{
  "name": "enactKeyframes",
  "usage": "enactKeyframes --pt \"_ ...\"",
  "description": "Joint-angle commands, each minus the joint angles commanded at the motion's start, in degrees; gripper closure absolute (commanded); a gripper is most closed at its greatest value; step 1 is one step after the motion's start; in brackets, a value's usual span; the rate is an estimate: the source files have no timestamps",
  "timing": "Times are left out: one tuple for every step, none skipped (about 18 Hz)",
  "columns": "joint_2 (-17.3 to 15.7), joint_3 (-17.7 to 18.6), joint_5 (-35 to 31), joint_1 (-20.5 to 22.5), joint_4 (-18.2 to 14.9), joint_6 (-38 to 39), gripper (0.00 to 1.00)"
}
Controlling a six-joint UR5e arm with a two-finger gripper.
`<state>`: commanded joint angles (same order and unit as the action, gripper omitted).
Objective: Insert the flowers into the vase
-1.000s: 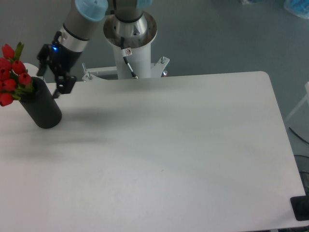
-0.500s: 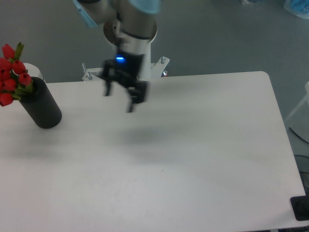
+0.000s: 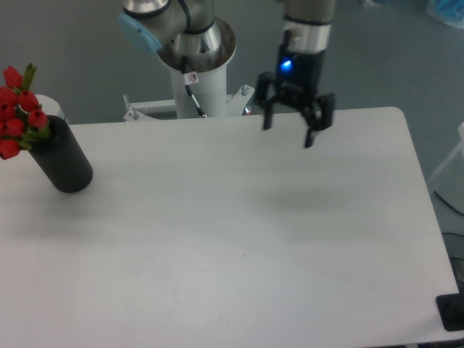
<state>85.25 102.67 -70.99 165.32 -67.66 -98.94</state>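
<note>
The flowers (image 3: 17, 109) are a tight bunch of red tulip buds with a few narrow green leaves. They stand in the mouth of the vase (image 3: 64, 161), with the heads rising above its rim and leaning toward the left edge of the view, where part of the bunch is cut off. The vase is a plain matte black cylinder. It stands on the white table near its far left corner, appearing tilted in this view.
</note>
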Motion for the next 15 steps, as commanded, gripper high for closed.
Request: enactKeyframes --pt "0.7 -1.58 -3.51 0.18 -1.15 -2.63 0.0" --pt "1.66 -3.08 -7.29 0.18 -2.81 -5.01 0.0" --pt "2.19 -4.4 -9.85 0.18 -4.92 -6.77 0.0" --pt "2.98 -5.89 -10.31 0.18 -7.03 -7.66 0.0" --pt "4.03 -7.73 -10.31 0.18 -8.96 -7.84 0.0" --pt "4.48 -8.53 -10.31 0.18 -9.68 -7.85 0.0" --pt "4.83 -9.15 -10.23 0.18 -10.12 -7.85 0.0" --pt "4.92 -9.42 -10.22 0.18 -10.21 -7.85 0.0" --pt "5.01 -9.68 -10.22 0.18 -10.21 -7.85 0.0" --pt "5.01 -9.68 -10.22 0.18 -10.21 -7.85 0.0" --pt "5.01 -9.77 -10.14 0.09 -10.21 -7.85 0.0" --pt "5.01 -9.86 -10.14 0.0 -10.21 -7.85 0.0" --pt "5.01 -9.86 -10.14 0.0 -10.21 -7.85 0.0" --pt "5.01 -10.03 -10.14 0.0 -10.21 -7.85 0.0" --pt "5.1 -10.47 -10.14 0.0 -10.3 -7.85 0.0"
